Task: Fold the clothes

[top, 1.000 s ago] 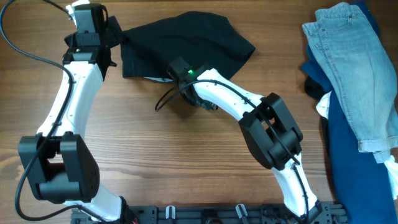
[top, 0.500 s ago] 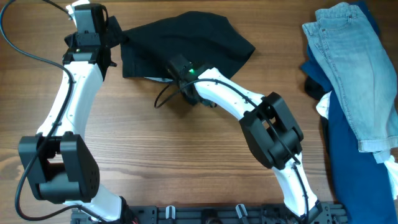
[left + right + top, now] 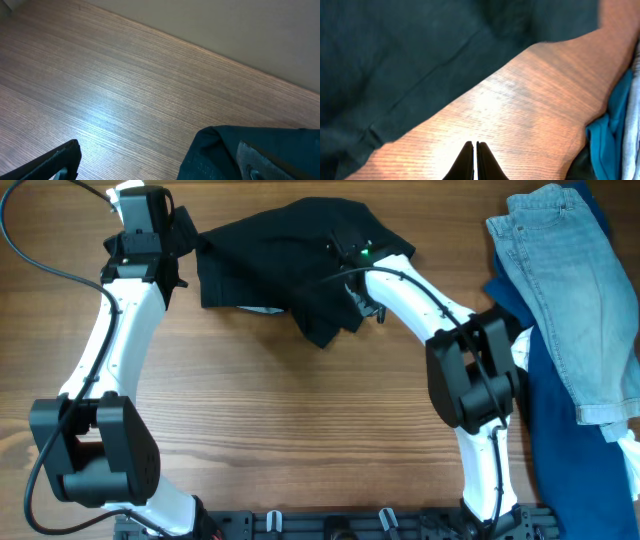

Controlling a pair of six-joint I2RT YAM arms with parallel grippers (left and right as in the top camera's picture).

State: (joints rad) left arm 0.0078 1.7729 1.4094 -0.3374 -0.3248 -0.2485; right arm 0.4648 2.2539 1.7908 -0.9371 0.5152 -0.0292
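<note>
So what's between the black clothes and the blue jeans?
Bare wooden table, plus the robot's right arm stretched across to the black clothes. The overhead view shows it.

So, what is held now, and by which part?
Nothing, it seems: the right fingers are shut on themselves, the left fingers open and empty.

Robot lab bench: wood tabletop [image 3: 300, 450] w/ 2 arms [image 3: 118, 330] on base rail [image 3: 330, 525].

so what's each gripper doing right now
left gripper: open, nothing gripped
right gripper: closed, nothing visible between its tips
</note>
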